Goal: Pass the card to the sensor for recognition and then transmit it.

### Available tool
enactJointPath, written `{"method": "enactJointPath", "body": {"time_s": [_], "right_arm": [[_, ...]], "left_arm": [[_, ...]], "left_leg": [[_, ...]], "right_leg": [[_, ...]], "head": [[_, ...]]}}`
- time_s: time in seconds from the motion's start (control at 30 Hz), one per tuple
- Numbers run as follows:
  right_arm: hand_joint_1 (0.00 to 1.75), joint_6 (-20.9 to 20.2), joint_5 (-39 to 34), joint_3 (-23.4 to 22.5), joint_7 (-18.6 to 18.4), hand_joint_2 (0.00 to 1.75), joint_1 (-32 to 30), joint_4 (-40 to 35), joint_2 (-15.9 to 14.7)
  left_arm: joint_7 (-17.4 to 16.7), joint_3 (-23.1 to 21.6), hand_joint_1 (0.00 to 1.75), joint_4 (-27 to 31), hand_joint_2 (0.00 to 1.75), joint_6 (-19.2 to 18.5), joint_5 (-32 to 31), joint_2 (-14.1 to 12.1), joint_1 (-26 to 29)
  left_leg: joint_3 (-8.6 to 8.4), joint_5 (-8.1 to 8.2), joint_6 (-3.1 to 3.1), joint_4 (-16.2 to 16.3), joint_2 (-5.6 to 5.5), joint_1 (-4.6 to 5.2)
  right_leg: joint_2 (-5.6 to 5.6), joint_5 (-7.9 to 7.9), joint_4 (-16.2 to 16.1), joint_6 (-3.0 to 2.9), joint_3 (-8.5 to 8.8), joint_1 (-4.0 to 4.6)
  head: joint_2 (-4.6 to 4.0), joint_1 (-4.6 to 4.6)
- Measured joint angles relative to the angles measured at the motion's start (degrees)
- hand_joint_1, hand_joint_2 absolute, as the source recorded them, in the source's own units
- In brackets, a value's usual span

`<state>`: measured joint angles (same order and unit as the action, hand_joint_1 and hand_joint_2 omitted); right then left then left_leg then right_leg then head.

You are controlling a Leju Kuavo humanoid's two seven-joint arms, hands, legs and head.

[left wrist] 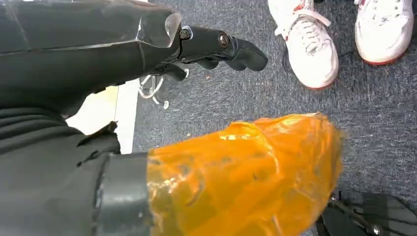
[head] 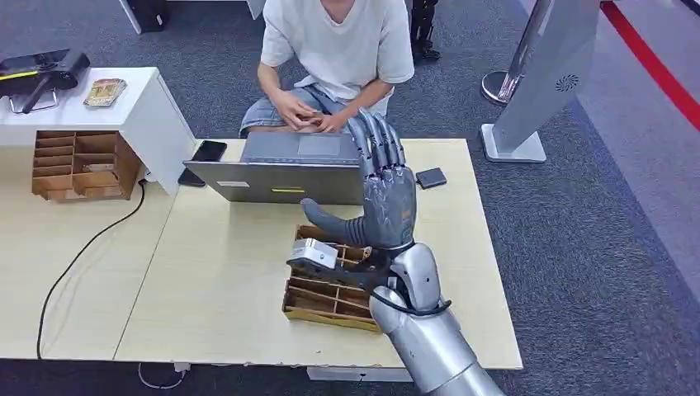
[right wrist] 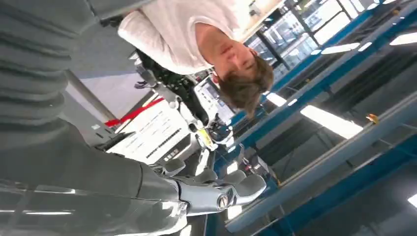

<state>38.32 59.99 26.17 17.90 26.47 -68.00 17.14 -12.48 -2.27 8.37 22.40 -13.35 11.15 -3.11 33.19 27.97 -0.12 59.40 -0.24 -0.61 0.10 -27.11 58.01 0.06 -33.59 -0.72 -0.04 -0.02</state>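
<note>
Right hand [head: 381, 191]: raised above the light wooden tabletop [head: 223, 280], fingers straight and close together, holding nothing.
Brown compartmented wooden tray [head: 323, 297]: at 6 o'clock of that hand.
Left hand [left wrist: 216, 46]: holding nothing, fingers loosely extended, over grey carpet.

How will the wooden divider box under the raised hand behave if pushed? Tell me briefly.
The wooden box lies flat and low on the table, so it will probably slide rather than tip. Its thin slats look light, perhaps fragile under a hard press. The right hand hovers above it, open.
</note>
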Motion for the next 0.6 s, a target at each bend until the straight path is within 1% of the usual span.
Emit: {"method": "enactJointPath", "body": {"time_s": [0.1,0.23,0.3,0.4,0.47,0.6], "right_arm": [[0.00,0.00,-4.27,2.70,-0.81,0.00,-0.74,-2.60,-1.13],[0.00,-0.04,-11.81,6.26,-0.66,0.00,-2.13,-6.94,-3.54],[0.00,-0.18,-14.27,7.63,-0.22,0.00,-2.89,-8.81,-4.72],[0.00,-0.77,-21.60,9.27,1.84,0.00,-4.46,-11.89,-6.41],[0.00,-2.18,-27.02,10.24,3.41,0.00,-6.11,-14.31,-7.52],[0.00,-4.61,-33.07,11.52,5.53,0.00,-9.00,-17.81,-9.25]], "left_arm": [[0.07,0.28,0.00,0.00,0.00,0.46,0.20,0.07,0.02],[0.63,0.98,0.00,0.00,0.00,0.83,0.50,0.20,0.01],[0.79,1.29,0.00,0.00,0.00,0.94,0.57,0.22,0.03],[1.07,1.66,0.00,0.00,0.00,1.20,1.03,0.26,0.04],[1.16,2.21,0.00,0.00,0.00,1.48,1.22,0.39,0.06],[1.49,3.08,0.00,0.00,0.00,1.79,1.88,0.66,0.06]], "left_leg": [[0.00,0.00,0.00,0.00,0.00,0.00],[0.01,0.01,0.01,0.00,-0.01,0.01],[0.01,0.01,0.01,0.00,-0.01,0.01],[0.01,0.01,0.01,0.00,-0.01,0.01],[0.01,0.01,0.01,0.00,-0.01,0.01],[0.01,0.02,0.00,-0.01,-0.01,0.00]], "right_leg": [[0.00,0.00,0.00,0.00,0.00,0.00],[-0.01,-0.01,-0.02,0.01,0.00,0.00],[-0.01,-0.01,-0.02,0.00,0.00,0.00],[-0.02,-0.01,-0.03,0.01,0.00,0.00],[-0.02,-0.01,-0.03,0.01,0.00,0.00],[-0.02,-0.01,-0.03,0.01,0.00,0.00]], "head": [[0.00,0.02],[0.00,0.02],[0.00,0.00],[0.00,0.02],[0.00,0.02],[0.00,0.00]]}}
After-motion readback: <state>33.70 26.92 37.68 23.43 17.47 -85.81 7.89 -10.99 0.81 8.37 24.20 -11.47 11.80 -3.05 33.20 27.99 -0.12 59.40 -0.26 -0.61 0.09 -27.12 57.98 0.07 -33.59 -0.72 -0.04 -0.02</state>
